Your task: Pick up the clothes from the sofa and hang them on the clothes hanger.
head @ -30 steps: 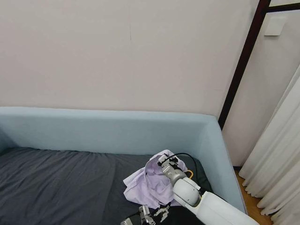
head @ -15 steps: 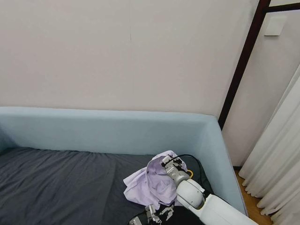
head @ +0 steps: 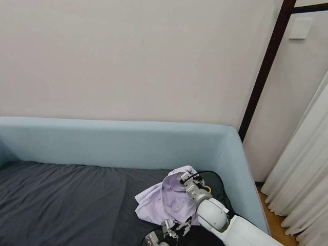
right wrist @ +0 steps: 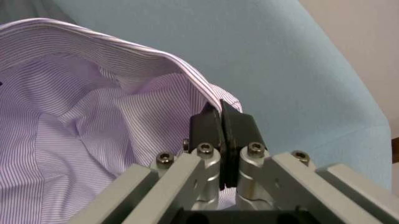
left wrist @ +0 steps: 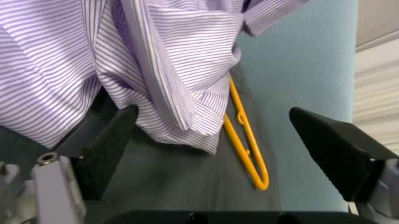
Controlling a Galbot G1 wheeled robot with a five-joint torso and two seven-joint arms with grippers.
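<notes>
Right gripper point(right wrist: 221, 112): you are clamping the striped shirt point(right wrist: 81, 121) by its edge, fingers pressed together.
Left gripper point(left wrist: 218, 140): you are hovering it, fingers spread wide, above the shirt and orange hanger point(left wrist: 246, 140).
Shirt: it is lying bunched at the sofa's point(head: 102, 143) right end.

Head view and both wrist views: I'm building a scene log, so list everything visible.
Striped shirt: one, purple and white, bunched at the sofa's right end.
Clothes hanger: one, orange, on the seat, partly under the shirt.
Sofa: one, pale blue with dark grey seat, against the wall.
Wall: one, cream, behind the sofa.
Door frame: one, dark brown, right of the sofa.
Curtain: one, white, far right.
Right gripper: one, black pads, shut on the shirt's edge.
Left gripper: one, black fingers, open above shirt hem and hanger.
</notes>
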